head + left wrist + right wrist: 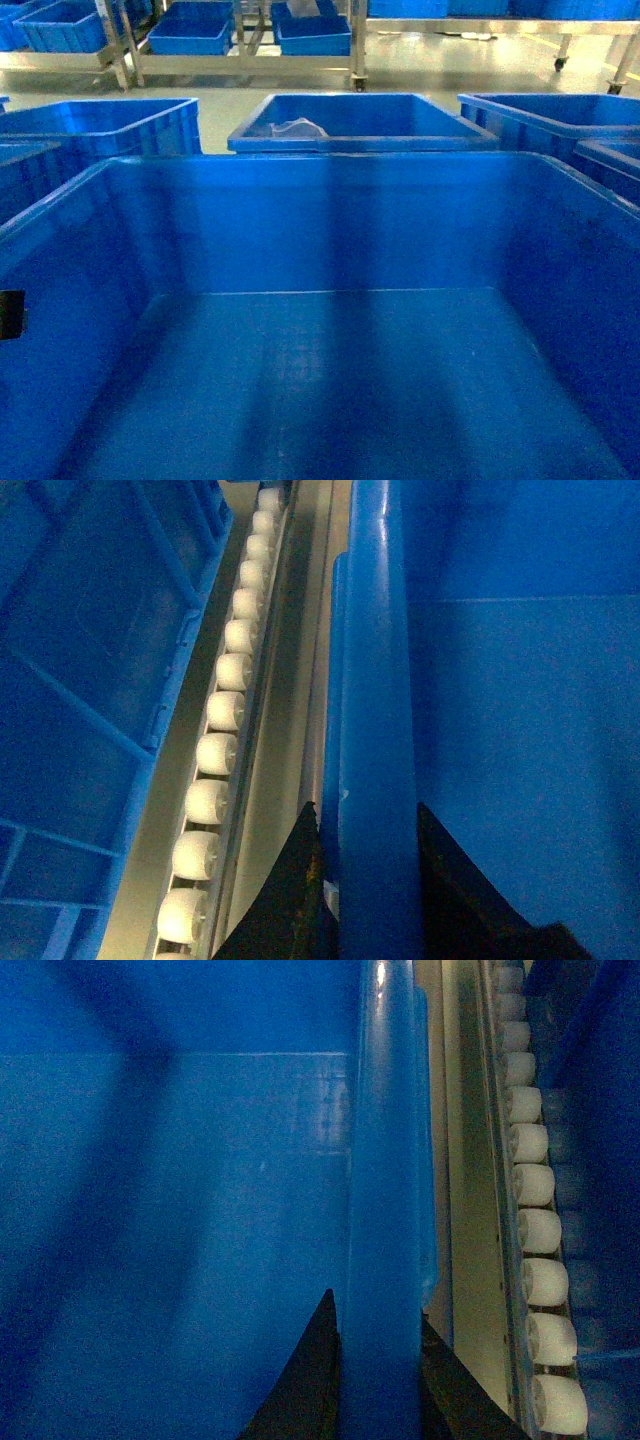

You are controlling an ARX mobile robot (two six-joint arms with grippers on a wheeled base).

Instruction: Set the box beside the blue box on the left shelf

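Warehouse floor, steel racks point(240, 60) with crates far back. Box point(330, 330) fills the near view, held at both side rims: left hand point(370, 880) and right hand point(380, 1380) each pinching the rim. Rollers point(215, 755) of the shelf run just beside it, blue box point(80, 680) left. Looks nearly placed; release left.
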